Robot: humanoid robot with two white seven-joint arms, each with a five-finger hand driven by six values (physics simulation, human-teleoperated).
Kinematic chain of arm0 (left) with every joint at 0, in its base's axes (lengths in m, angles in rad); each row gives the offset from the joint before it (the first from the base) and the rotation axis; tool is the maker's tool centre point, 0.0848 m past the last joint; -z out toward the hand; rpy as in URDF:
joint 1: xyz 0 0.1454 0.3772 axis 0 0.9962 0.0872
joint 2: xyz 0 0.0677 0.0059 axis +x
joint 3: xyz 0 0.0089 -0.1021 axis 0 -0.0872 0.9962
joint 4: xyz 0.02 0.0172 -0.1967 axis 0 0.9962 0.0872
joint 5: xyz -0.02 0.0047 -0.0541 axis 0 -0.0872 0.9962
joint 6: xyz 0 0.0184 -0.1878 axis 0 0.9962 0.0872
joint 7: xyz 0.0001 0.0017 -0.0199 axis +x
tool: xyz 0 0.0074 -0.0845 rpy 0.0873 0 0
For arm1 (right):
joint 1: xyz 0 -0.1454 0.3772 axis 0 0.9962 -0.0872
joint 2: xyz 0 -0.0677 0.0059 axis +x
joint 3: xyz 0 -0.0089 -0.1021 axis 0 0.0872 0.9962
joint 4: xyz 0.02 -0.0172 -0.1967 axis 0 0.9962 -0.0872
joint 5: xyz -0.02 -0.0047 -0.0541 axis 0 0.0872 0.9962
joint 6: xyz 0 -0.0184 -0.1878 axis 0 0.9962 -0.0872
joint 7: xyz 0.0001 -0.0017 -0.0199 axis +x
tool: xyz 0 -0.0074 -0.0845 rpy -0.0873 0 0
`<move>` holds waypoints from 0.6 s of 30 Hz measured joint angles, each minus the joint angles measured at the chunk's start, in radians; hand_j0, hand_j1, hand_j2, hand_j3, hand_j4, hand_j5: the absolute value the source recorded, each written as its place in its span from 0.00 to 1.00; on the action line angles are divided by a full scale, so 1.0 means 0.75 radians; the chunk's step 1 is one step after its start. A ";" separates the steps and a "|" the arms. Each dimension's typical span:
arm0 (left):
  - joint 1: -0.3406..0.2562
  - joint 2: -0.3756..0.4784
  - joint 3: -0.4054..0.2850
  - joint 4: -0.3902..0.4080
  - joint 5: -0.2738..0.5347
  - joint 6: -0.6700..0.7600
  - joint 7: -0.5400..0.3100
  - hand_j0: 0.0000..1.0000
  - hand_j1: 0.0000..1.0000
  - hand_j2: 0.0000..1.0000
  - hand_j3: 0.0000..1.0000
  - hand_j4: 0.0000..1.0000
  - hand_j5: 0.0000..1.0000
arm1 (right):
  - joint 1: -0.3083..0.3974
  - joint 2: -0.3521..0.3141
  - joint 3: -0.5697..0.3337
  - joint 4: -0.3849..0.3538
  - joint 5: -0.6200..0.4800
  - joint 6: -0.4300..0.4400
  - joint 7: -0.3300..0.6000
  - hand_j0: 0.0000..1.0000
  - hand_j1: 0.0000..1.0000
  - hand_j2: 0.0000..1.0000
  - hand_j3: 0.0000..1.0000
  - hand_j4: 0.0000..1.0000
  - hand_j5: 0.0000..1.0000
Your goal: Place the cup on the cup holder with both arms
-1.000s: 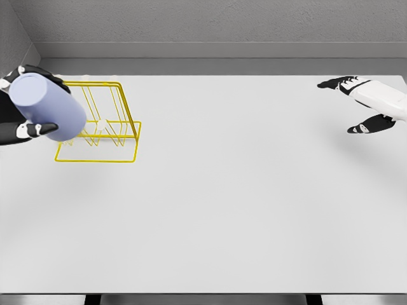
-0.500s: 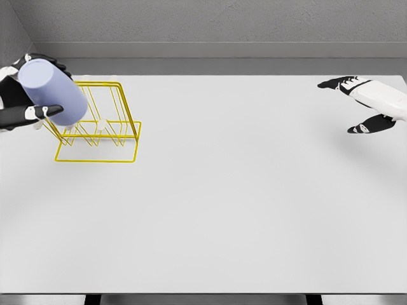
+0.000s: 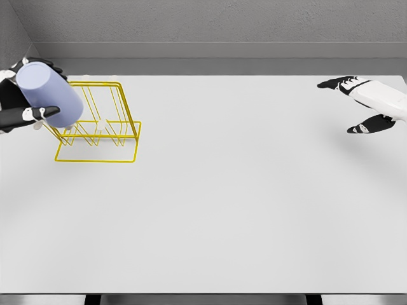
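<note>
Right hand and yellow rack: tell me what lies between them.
Only bare white table in the head view. The right hand hovers open at the far right; the yellow wire rack stands far left.

A bare simulated test room: plain white table point(image 3: 254, 210) against grey textured wall point(image 3: 222, 22)

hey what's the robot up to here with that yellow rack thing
The left hand grips a pale blue cup, tilted on its side, at the left end of the yellow wire cup holder on the white table. The cup overlaps the rack's left edge, but whether it is seated on a peg cannot be told. The right hand hovers open at the far right, holding nothing.
</note>
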 measured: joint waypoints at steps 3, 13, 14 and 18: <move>0.000 -0.008 -0.001 0.006 -0.031 0.006 0.000 0.44 0.44 0.44 0.44 0.44 0.44 | 0.000 0.000 0.000 0.000 0.000 0.000 0.000 1.00 1.00 1.00 1.00 1.00 1.00; 0.008 -0.044 -0.004 0.005 -0.096 0.009 -0.001 0.81 0.81 0.81 0.81 0.81 0.81 | 0.000 0.000 0.000 0.000 0.000 0.000 0.000 1.00 1.00 1.00 1.00 1.00 1.00; 0.008 -0.045 -0.004 0.002 -0.097 0.009 -0.001 0.92 0.92 0.92 0.92 0.92 0.92 | 0.000 0.000 0.000 0.000 0.000 0.000 0.000 1.00 1.00 1.00 1.00 1.00 1.00; 0.006 -0.040 -0.003 -0.002 -0.099 0.009 0.000 1.00 1.00 1.00 1.00 1.00 1.00 | 0.000 0.000 0.000 0.000 0.000 0.000 0.000 1.00 1.00 1.00 1.00 1.00 1.00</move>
